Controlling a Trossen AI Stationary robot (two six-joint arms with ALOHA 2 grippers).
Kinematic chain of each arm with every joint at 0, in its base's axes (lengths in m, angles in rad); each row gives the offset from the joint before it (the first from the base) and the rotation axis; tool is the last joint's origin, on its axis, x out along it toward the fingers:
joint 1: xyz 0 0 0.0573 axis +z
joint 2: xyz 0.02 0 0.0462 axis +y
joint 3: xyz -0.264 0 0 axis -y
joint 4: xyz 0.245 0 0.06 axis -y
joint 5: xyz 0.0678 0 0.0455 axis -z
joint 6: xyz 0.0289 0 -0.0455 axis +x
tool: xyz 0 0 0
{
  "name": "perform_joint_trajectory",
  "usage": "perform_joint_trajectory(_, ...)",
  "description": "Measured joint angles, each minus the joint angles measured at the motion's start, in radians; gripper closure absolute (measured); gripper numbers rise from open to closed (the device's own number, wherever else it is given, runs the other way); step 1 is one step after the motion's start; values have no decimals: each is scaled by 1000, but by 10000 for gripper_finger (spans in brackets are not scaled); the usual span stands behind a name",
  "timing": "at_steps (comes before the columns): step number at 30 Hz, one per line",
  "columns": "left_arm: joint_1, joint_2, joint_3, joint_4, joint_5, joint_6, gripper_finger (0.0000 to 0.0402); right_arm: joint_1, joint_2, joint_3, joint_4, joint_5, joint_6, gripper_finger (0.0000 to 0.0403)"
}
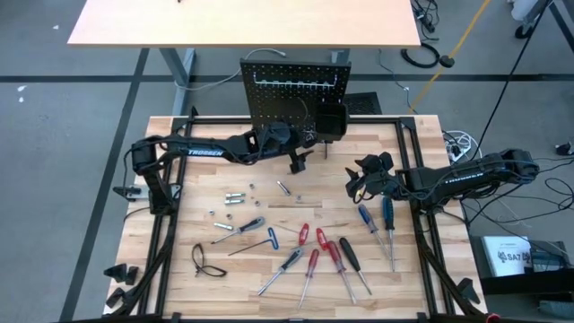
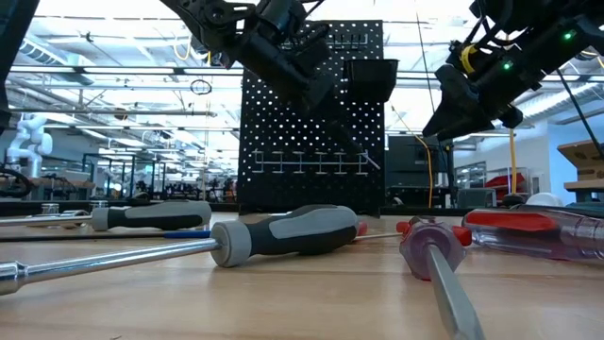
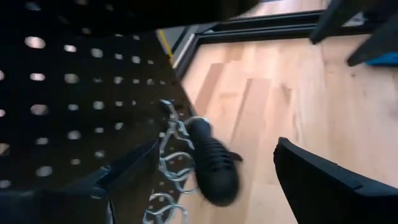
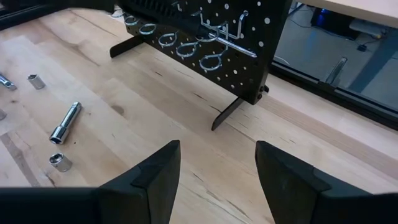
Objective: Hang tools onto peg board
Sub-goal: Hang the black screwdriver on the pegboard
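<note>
The black peg board [image 1: 296,85] stands upright at the table's far edge. A black-handled screwdriver [image 3: 211,165] sits with its neck in a silver ring of the hook rail [image 3: 171,162]. My left gripper [image 3: 217,149] is open right in front of the board [image 1: 296,164], a finger on either side of that handle and apart from it. My right gripper [image 4: 217,149] hangs open over the table's right part [image 1: 356,182], nothing between its fingers. The other tools lie on the table: red [image 1: 309,269], blue [image 1: 386,215] and black [image 1: 352,258] screwdrivers and a blue T-handle key [image 1: 269,238].
A small black bin [image 1: 330,119] hangs on the board's right side. Silver sockets and bits [image 1: 233,197] lie at centre left, and a black loop-shaped thing [image 1: 204,260] near the front left. The board's thin legs [image 4: 227,115] stand on the wood. Black frame rails edge the table.
</note>
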Motion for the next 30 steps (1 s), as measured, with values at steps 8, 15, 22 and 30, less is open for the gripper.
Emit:
perform_joint_trajectory(8, -2, 26, 0, -1, 4, -3, 89, -1, 0, 0, 9, -1, 0, 204)
perform_joint_trajectory(15, -1, 25, 0, 2, -30, -3, 89, -1, 0, 0, 10, -5, 0, 204)
perform_joint_trajectory(22, -1, 25, 0, -1, -30, -4, 89, -1, 0, 0, 13, -4, 0, 204)
perform_joint_trajectory(30, -2, 41, 0, 5, -30, -4, 126, -1, 0, 0, 15, -6, 0, 204)
